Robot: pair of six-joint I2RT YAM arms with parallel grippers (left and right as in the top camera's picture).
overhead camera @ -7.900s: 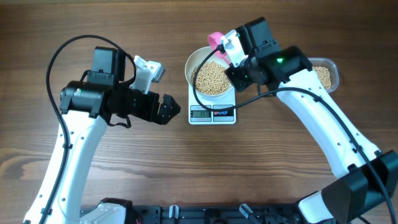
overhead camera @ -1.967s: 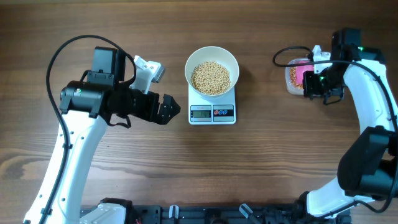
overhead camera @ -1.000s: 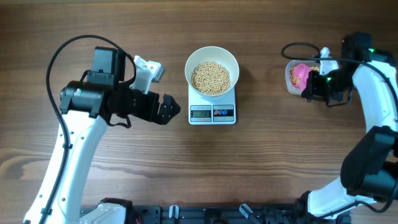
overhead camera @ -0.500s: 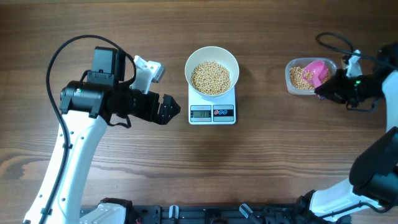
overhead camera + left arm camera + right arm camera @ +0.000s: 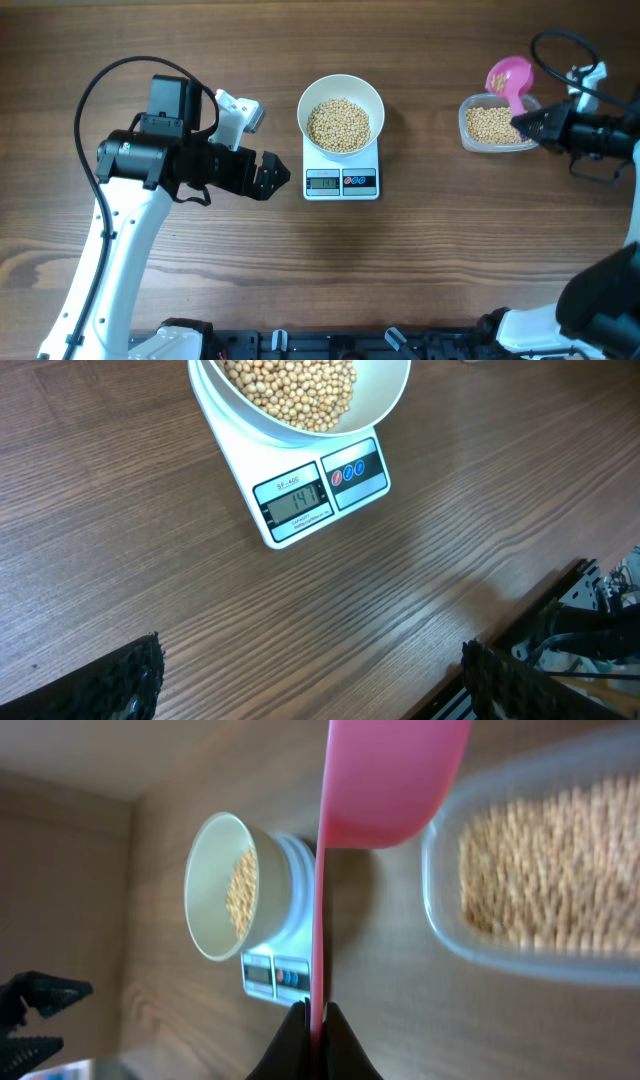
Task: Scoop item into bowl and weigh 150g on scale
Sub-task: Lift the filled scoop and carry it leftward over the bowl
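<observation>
Hovering just left of the scale (image 5: 342,182), the left tool (image 5: 278,178) stands with its jaws spread wide and nothing between them, clear of the worktop (image 5: 420,260). Past the scale's front display, whose digits are small but readable, the white bowl (image 5: 305,105) sits squarely on the platform with a shallow heap of beans (image 5: 338,124) in its middle. Farther off to the right, well apart from the scale, the right tool (image 5: 525,122) is clenched on the thin handle of the pink scoop (image 5: 509,78), gripping it edge-on near its end. The scoop's cup hangs over the far rim of the clear tub (image 5: 463,120), which holds the rest of the beans; a few beans show in the cup from above. These beans look hard, dry and round, so they will likely roll and bounce if tipped fast; small, slow pours probably suit the final grams. The scoop seems stiff and light, best kept pinched by its handle, with the cup level when loaded.
</observation>
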